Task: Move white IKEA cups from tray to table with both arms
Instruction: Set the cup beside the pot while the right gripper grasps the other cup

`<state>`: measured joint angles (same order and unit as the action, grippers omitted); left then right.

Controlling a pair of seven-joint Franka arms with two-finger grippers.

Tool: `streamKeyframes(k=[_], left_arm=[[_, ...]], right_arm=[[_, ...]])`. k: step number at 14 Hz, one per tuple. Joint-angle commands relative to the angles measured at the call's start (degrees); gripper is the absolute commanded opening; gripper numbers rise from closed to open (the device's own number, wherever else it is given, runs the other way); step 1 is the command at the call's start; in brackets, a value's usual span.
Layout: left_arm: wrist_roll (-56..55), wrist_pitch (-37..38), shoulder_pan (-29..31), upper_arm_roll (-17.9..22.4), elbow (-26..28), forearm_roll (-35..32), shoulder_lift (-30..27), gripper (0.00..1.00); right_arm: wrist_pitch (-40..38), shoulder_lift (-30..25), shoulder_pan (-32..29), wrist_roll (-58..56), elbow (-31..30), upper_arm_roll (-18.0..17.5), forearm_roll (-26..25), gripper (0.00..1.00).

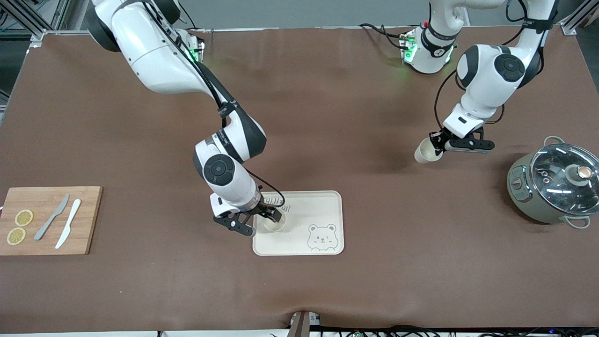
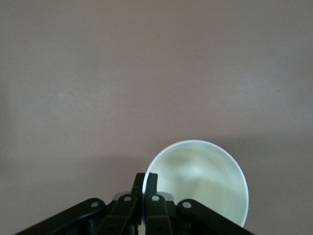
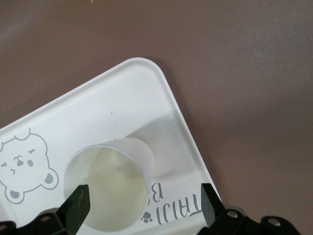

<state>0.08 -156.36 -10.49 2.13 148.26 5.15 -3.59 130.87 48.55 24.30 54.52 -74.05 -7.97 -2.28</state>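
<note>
One white cup [image 1: 274, 223] stands upright on the bear-printed tray [image 1: 323, 206], near the tray's end toward the right arm. My right gripper [image 1: 271, 217] is just over it, open, with its jaws wide apart. In the right wrist view the cup [image 3: 110, 188] sits close to one fingertip [image 3: 78, 203], on the tray [image 3: 122, 98], and is not gripped. My left gripper [image 1: 437, 144] is shut on the rim of the second white cup [image 1: 427, 152] and holds it tilted in the air over bare table. In the left wrist view this gripper [image 2: 145, 183] pinches the cup's wall [image 2: 200, 181].
A wooden cutting board [image 1: 51, 220] with two knives and two lemon slices lies at the right arm's end of the table. A pot with a glass lid [image 1: 554, 182] stands at the left arm's end, near the left gripper.
</note>
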Motion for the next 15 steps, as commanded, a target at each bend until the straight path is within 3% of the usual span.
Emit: streamKeyframes(k=[1, 5, 11, 12, 13, 15], left_arm=[[6.6, -6.0, 4.3, -0.4, -0.1, 0.4, 4.8, 0.00], [10.0, -13.3, 6.5, -0.5, -0.7, 0.4, 10.7, 0.00], [10.2, -16.1, 6.3, -0.6, -2.9, 0.4, 15.2, 0.00], [11.1, -16.3, 6.4, -0.6, -3.8, 0.4, 15.8, 0.06], [12.6, -16.3, 6.5, -0.6, -4.5, 0.4, 16.6, 0.99], [13.5, -16.2, 6.5, -0.6, -5.1, 0.6, 16.9, 1.00]], right_arm=[[0.4, 1.7, 1.2, 1.2, 1.8, 0.6, -1.1, 1.00], [0.4, 2.5, 1.2, 1.3, 1.8, 0.9, -2.2, 1.00], [1.1, 2.9, 1.2, 1.2, 1.7, 0.9, -2.2, 1.00], [1.1, 2.9, 1.2, 1.2, 1.7, 0.9, -2.2, 1.00], [1.3, 3.0, 1.2, 1.1, 1.8, 0.9, -2.1, 0.93], [2.0, 3.0, 1.2, 1.2, 1.8, 0.9, -2.0, 0.71]])
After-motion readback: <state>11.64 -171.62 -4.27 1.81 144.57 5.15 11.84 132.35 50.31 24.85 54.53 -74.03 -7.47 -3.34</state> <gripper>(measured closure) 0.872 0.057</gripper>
